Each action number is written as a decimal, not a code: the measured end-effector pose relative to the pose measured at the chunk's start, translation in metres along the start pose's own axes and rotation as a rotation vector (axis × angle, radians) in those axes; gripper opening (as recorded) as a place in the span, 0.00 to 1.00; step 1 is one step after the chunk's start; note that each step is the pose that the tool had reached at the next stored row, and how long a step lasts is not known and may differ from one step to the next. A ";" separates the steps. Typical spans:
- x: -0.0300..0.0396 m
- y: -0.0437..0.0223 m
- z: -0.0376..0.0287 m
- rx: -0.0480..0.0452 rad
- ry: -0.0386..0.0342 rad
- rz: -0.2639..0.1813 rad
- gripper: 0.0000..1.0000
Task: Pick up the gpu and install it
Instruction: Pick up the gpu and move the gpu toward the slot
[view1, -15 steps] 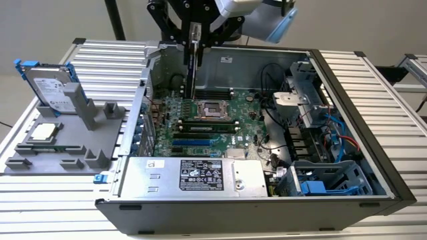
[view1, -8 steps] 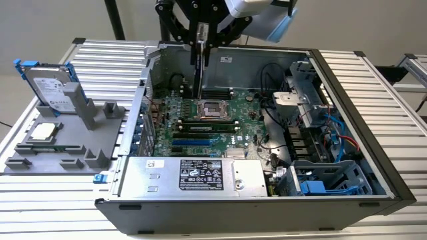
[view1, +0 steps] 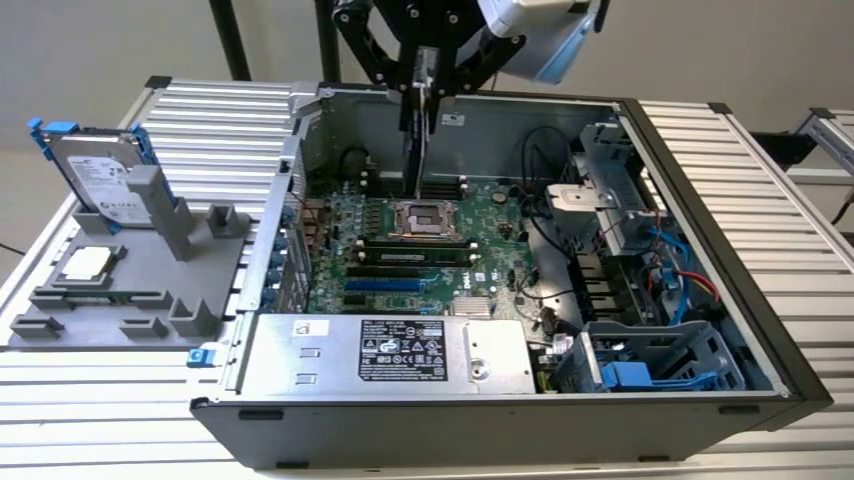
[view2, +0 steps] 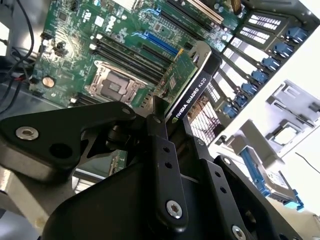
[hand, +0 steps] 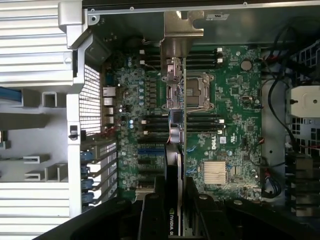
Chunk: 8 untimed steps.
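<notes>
At the exterior view's left edge of the slatted desk (view1: 200, 105), a hard drive (view1: 96, 178) in a blue frame is seen standing upright in a grey holder (view1: 187, 235); a white printed label covers its face. On the same holder, nearer the desk's front edge, a square processor chip (view1: 87, 263) lies flat, and a narrow memory stick (view1: 104, 297) lies just beside it.

The middle of the desk is taken by an open computer case (view1: 467, 432). The gpu (view1: 419, 150) is held inside the case, upright and edge-on, over the green motherboard (view1: 400, 262) and close to the case's far wall. The pincer (view1: 423, 88) is closed on the card's upper part, one finger pressed to each face. In the second wrist view the gpu (view2: 186, 82) is shown with its green board on one side and a black edge carrying white lettering – the pincer (view2: 174, 122) clamps it from both sides. In the first wrist view the gpu (hand: 175, 165) is seen edge-on with its silver bracket (hand: 182, 30) at the far end. Whether the card touches the board cannot be told.

Along the case's front side a silver power supply (view1: 307, 352) lies flat, marked with a black-and-white label (view1: 403, 350). Toward the exterior view's right, a drive cage (view1: 654, 365) with blue clips is set in the case's near corner.
</notes>
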<state>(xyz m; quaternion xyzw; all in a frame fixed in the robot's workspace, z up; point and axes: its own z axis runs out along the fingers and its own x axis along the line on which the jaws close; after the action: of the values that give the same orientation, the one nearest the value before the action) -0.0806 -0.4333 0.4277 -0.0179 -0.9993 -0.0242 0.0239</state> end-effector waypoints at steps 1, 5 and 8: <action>-0.0019 0.0001 -0.0001 0.0000 0.0000 0.000 0.00; -0.0079 0.0003 -0.0004 0.0001 0.0001 -0.002 0.00; -0.0121 0.0005 -0.0006 0.0002 0.0002 -0.005 0.00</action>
<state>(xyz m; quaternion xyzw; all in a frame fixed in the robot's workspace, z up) -0.0685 -0.4333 0.4277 -0.0156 -0.9993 -0.0241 0.0240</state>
